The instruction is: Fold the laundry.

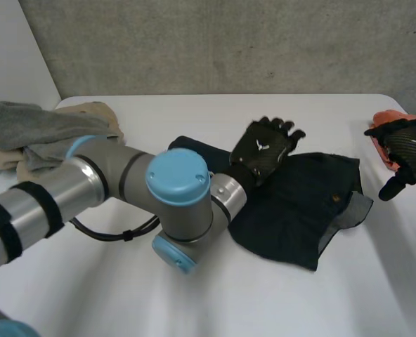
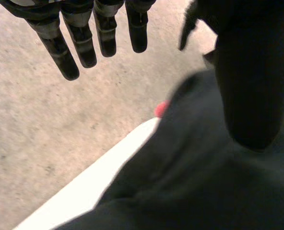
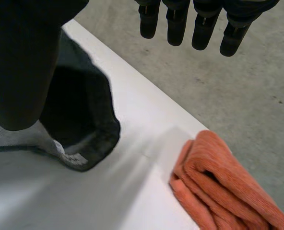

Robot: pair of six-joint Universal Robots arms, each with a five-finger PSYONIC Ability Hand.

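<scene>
Fingers of your left hand (image 1: 263, 151) are straight and hold nothing over the middle of the back edge of the dark garment (image 1: 299, 210) at mid-table; your right hand (image 1: 408, 147), equally straight-fingered and empty, hovers over the folded orange cloth (image 3: 223, 177) at the far right edge.

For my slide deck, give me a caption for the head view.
Left hand open over a dark garment mid-table; right hand open above an orange towel.
</scene>
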